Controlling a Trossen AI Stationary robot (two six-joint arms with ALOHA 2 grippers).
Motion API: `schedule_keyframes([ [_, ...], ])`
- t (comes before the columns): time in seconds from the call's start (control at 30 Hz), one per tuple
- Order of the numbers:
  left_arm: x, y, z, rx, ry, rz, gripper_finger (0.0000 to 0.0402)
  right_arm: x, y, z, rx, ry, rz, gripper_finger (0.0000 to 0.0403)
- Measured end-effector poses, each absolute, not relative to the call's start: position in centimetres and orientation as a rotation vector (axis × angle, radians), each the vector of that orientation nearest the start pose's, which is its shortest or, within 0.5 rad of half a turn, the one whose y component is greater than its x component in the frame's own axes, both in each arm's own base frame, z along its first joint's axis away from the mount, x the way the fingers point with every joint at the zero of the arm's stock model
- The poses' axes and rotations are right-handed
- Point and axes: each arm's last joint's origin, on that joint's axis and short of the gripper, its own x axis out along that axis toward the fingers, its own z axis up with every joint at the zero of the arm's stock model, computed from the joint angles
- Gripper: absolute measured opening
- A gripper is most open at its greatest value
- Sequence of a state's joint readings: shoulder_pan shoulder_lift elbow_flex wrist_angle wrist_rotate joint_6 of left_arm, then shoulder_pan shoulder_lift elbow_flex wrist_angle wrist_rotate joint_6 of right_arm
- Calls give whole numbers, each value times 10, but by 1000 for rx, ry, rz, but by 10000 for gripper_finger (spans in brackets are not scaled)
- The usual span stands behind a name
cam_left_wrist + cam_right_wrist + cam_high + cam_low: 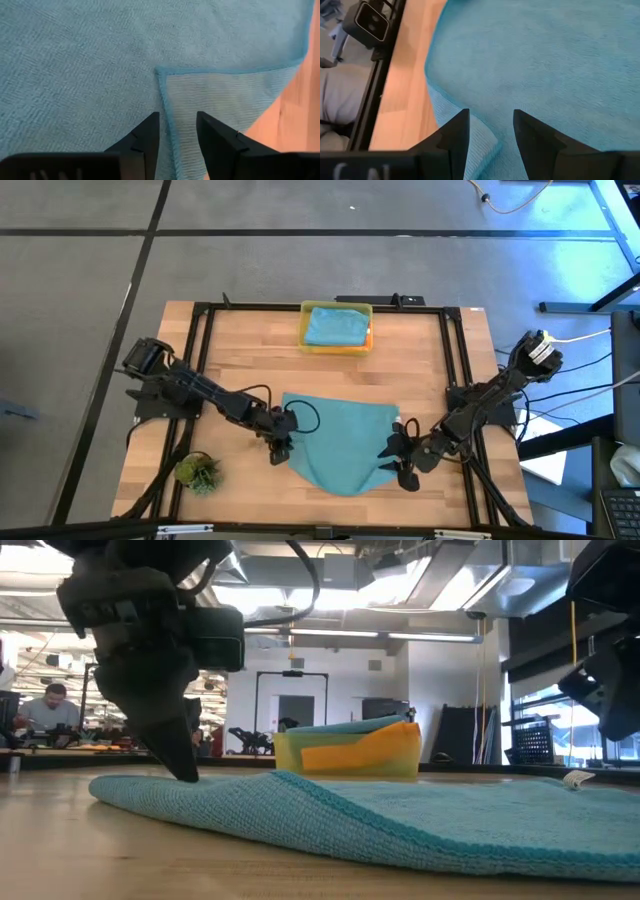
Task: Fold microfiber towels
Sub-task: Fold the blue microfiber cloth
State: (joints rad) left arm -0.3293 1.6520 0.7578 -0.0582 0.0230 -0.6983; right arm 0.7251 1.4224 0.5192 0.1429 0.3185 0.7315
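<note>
**Teal towel spread near the front edge of the surface, a hand at each side**

A teal-blue microfiber towel [338,442] is seen lying on the wooden surface [240,360] near its front edge, its fine woven nap visible, its front rounded and one corner folded over with a stitched hem. The left hand [280,448] is placed at the towel's left edge, fingers [145,137] apart above the folded corner, nothing clamped. The right hand [404,465] is held at the towel's right edge, fingers apart over the cloth. At the back edge, a yellow translucent bin [336,340] is filled with folded towels, teal over orange. A small green plant tuft [197,472] is set near the front-left corner. An open workroom with ceiling lights is seen behind.
</note>
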Motion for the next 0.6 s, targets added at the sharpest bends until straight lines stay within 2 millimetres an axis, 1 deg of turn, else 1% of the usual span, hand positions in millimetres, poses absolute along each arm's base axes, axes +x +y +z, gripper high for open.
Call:
schedule_keyframes([
  [0.13,281,-98,135,-531,1039,-40,121,194,160,141,320,751,134,154],
  [0.37,281,-105,127,-560,1082,-75,121,195,159,141,321,750,129,154],
  [0.6,281,-109,130,-559,1064,-92,121,196,159,141,318,749,128,154],
])
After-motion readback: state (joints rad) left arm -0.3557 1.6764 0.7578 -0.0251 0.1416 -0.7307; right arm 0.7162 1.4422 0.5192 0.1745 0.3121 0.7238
